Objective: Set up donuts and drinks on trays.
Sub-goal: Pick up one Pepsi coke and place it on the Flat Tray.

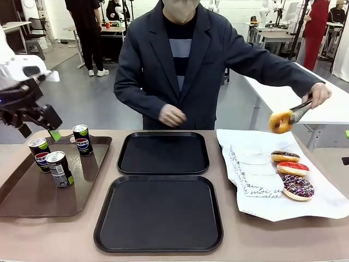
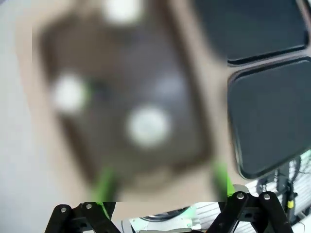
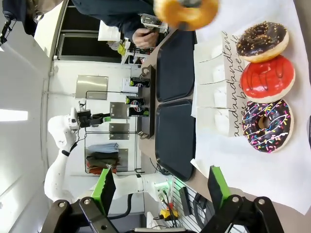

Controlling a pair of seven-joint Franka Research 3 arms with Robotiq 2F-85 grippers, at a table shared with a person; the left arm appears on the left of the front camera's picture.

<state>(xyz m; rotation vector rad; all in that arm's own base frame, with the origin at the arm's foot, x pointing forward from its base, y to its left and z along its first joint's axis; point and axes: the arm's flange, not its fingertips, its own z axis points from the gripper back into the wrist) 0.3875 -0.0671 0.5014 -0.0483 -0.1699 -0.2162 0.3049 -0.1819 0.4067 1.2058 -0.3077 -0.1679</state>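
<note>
The left gripper [image 2: 163, 184] hangs wide open, holding nothing, above the near part of the brown tray [image 1: 32, 203]. It is just beside three drinks [image 1: 59, 168] standing upright on that tray. The right gripper [image 3: 160, 187], equally wide and holding nothing, hovers near three donuts [image 1: 297, 186] lying on white paper [image 1: 327, 203]. Between the two, the black trays [image 1: 158, 215] lie one behind the other mid-bench [image 1: 54, 240], their flat surfaces open. Above the paper's far edge, a person's hand [image 1: 320, 94] holds tongs [image 1: 300, 112] gripping a glazed donut [image 1: 281, 121].
</note>
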